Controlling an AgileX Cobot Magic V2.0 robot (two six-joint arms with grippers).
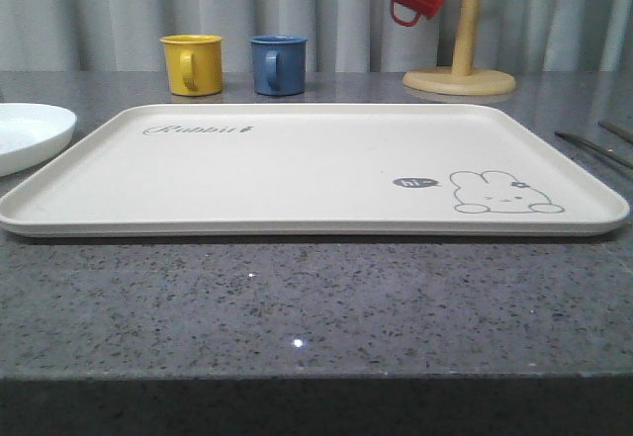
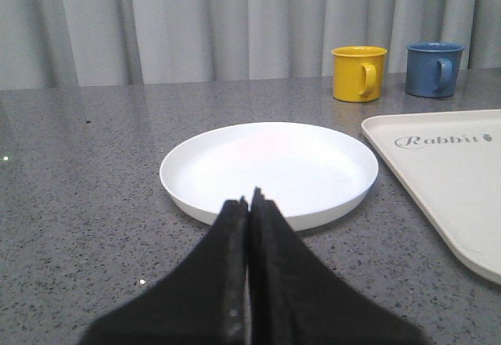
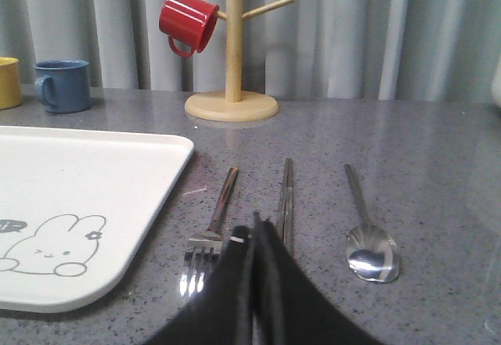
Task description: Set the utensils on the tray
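1. Right claw: the jaws are clenched together with no visible gap and nothing between them. The tips hang well above the bench, between the fork and the chopsticks. They touch neither.

2. Left claw: the jaws are likewise pressed fully together and grasp nothing. The tips overlap the near rim of the plate in view; whether they touch the rim cannot be told.

3. Utensils, right side: the fork, the chopsticks and the spoon lie parallel on the bench, just right of the tray, handles pointing far, working ends near. None is on the tray yet.

4. Handling judgement, utensils: slim polished metal, likely light, rigid and slippery, lying flat on a hard surface. A pinch across the narrow mid-handle should suit best. The claw must open before descent. The chopsticks lie tight together and may separate if gripped off-centre.

5. Handling judgement, plate: shallow, rigid and probably light. The raised rim is the only place to grip, with one jaw inside and one outside.

6. Tray: it rests centred on the bench with nothing on it. The plate lies just left of it.
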